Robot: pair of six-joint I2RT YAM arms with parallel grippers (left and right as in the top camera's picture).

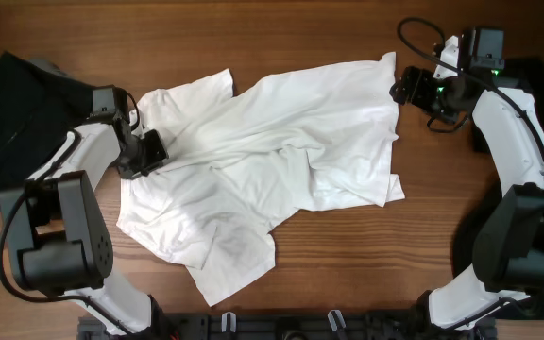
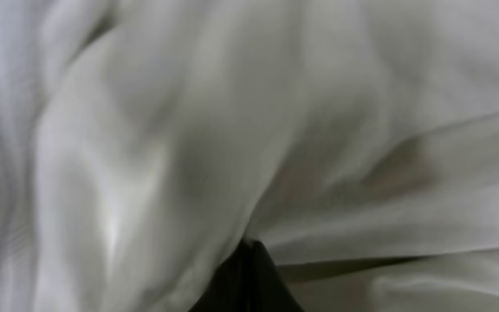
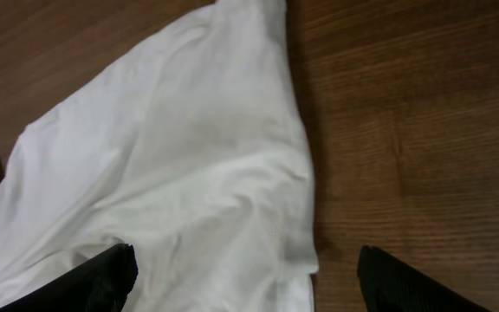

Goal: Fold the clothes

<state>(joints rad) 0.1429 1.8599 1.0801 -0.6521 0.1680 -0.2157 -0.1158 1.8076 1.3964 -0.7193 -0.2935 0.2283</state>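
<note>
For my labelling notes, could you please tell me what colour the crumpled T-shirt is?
The T-shirt is plain white, clearest in the overhead view.

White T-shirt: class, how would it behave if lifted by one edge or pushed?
Probably floppy: the white T-shirt lies in soft folds, so it would sag. Likely light: the cloth looks thin. Pushed, it would probably bunch rather than slide, as creases gather near the left claw.

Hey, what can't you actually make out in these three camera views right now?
Overhead: the black cloth garment runs off the left edge, partly behind the left arm.
Left wrist: the blurred white cloth T-shirt fills the frame but for the jaw tips of the left gripper; any pinch is unseen.
Right wrist: the right gripper has its jaws cut off by the bottom edge.
</note>
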